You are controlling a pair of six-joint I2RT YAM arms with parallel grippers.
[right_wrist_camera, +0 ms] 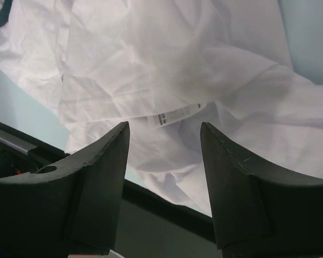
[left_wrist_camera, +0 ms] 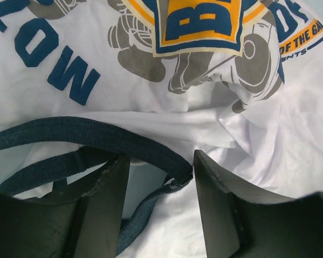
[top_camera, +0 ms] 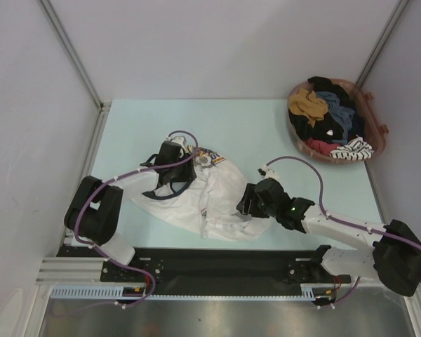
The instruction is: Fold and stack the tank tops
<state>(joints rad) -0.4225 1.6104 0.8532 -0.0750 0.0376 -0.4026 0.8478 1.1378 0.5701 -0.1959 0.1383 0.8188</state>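
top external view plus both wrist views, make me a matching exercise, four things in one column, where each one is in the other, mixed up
Things:
1. white tank top
2. basket of clothes
3. left tool
4. right tool

Places:
a. far right corner of the table
b. open, astride the navy strap
c. open, above white cloth near the label
d. crumpled mid-table, between the two arms

Pairs: 1-d, 2-a, 3-b, 4-c

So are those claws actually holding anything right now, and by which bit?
Nothing is clamped. The left gripper has its jaws apart, straddling the navy strap of the white tank top. The right gripper hangs open over its crumpled white body.
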